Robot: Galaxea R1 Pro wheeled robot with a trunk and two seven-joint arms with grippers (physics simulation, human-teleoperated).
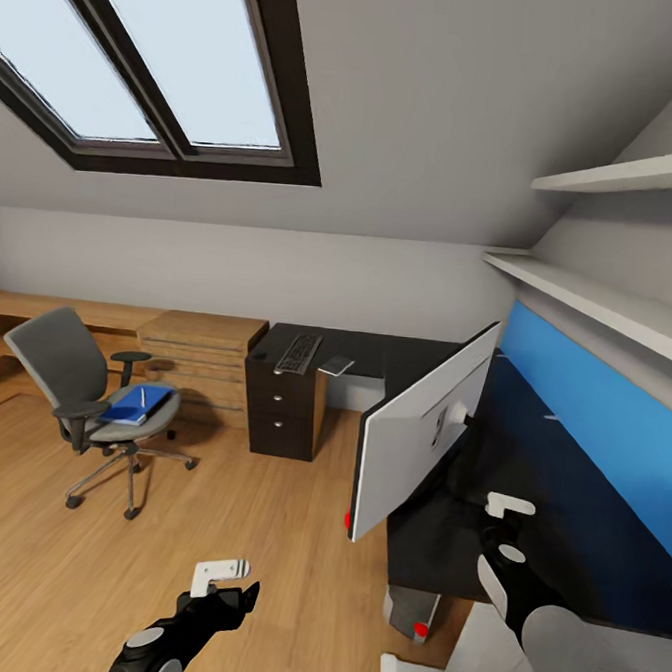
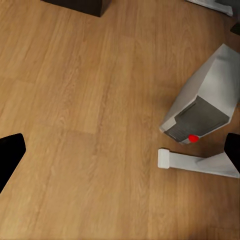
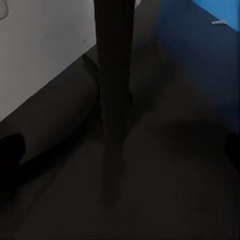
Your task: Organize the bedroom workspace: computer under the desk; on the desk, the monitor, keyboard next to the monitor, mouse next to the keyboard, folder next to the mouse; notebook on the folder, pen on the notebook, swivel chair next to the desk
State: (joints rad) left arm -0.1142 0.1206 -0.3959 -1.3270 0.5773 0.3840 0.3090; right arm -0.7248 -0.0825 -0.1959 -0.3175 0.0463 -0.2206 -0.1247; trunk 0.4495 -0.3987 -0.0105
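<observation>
The grey swivel chair (image 1: 81, 398) stands on the wood floor at the left, apart from the desk. On its seat lies a blue folder (image 1: 136, 404) with a pen (image 1: 142, 397) on top; I cannot tell the notebook from the folder. The black desk (image 1: 395, 355) carries the keyboard (image 1: 298, 353) and a flat grey rectangular thing on its far wing. The white-backed monitor (image 1: 419, 442) stands on the near wing. Under it sits the grey computer (image 2: 202, 100). My left gripper (image 1: 241, 592) hangs open over the floor. My right gripper (image 1: 500, 530) is open above the desk behind the monitor.
A black drawer unit (image 1: 281, 412) sits under the desk's far wing, with wooden drawers (image 1: 199, 357) beside it. The desk's white foot (image 2: 200, 162) reaches onto the floor. A blue panel (image 1: 600, 435) and two shelves (image 1: 599, 299) line the right wall.
</observation>
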